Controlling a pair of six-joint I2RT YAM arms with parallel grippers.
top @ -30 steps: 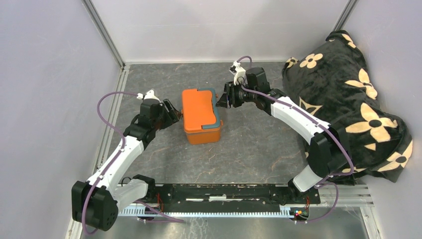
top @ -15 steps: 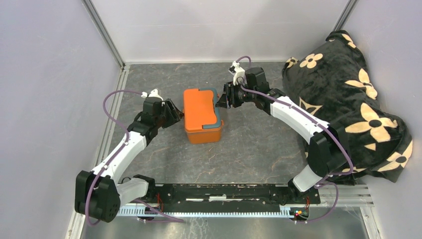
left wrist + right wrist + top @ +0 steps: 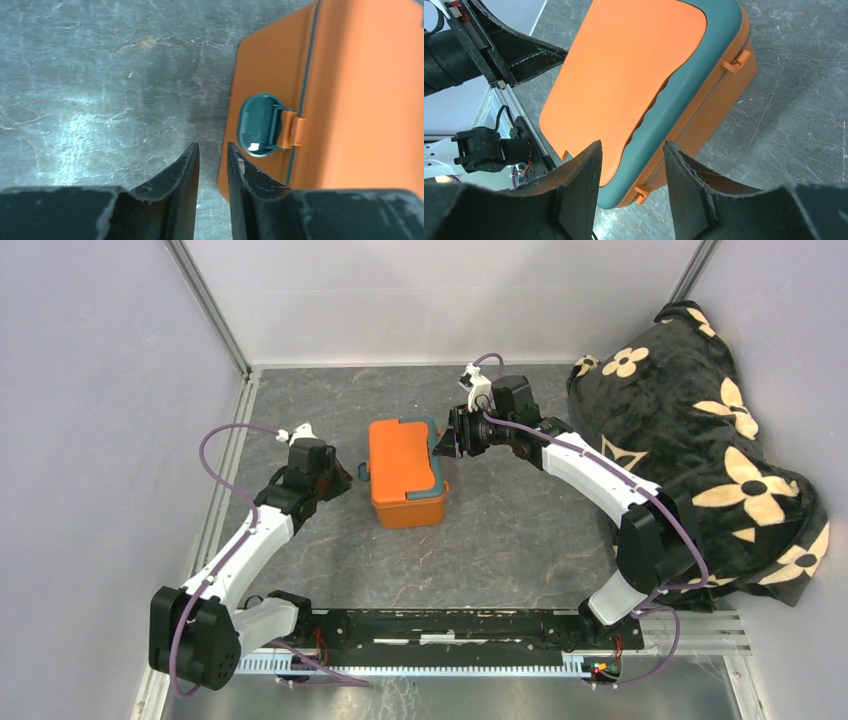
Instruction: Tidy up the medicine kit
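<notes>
The medicine kit (image 3: 403, 472) is a small orange box with its lid down and a teal band along its right side; it sits mid-table. My left gripper (image 3: 350, 478) is at the kit's left side, its jaws almost together with only a narrow slit and nothing between them. In the left wrist view the left gripper (image 3: 213, 152) sits just short of the kit's wall (image 3: 350, 90), near the teal latch (image 3: 257, 125). My right gripper (image 3: 442, 440) is open at the kit's far right corner. In the right wrist view the right gripper (image 3: 631, 150) has its jaws astride the teal lid edge (image 3: 684, 85) without touching it.
A black blanket with cream flowers (image 3: 700, 430) is heaped along the right side. White walls and metal rails (image 3: 215, 510) enclose the dark marbled table (image 3: 520, 530). The left arm's fingers (image 3: 524, 60) show beyond the kit in the right wrist view.
My left gripper's jaws have narrowed from spread to almost together, and it has drawn back slightly from the kit's left side. The right gripper and the kit have barely moved.
</notes>
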